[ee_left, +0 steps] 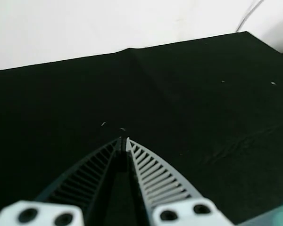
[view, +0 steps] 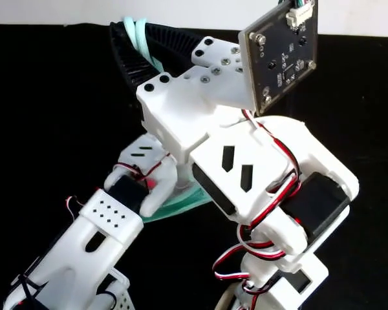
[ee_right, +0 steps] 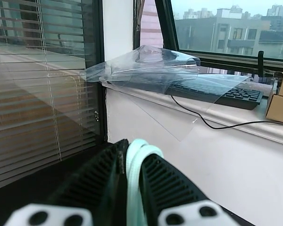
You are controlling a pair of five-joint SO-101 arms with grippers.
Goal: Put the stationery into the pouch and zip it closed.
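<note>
The right gripper (ee_right: 132, 148) is clamped on a mint-green loop (ee_right: 134, 188), the smooth, rounded strap of the pouch folded back on itself into two parallel strands. Its long axis runs along the black, ribbed fingers. The curved end pokes just past the fingertips, and the rest is hidden between them. In the high view this arm is raised well above the worktop (ee_left: 179, 94), and the loop points up and away toward the far left edge.

The left gripper (ee_left: 122, 141) is closed on nothing. Its two ribbed, tapering fingers meet at the tips, low over the worktop, which is covered in matte black cloth with faint creases and a few specks of lint.

The pouch (view: 181, 203) is thin, translucent teal-green plastic. It hangs by its strap from the raised right gripper, beneath the two white arms, which hide most of it. Its visible edge runs roughly left to right in the high view, and I cannot tell where the zip sits. One corner shows just beside the left gripper's base in the left wrist view.
</note>
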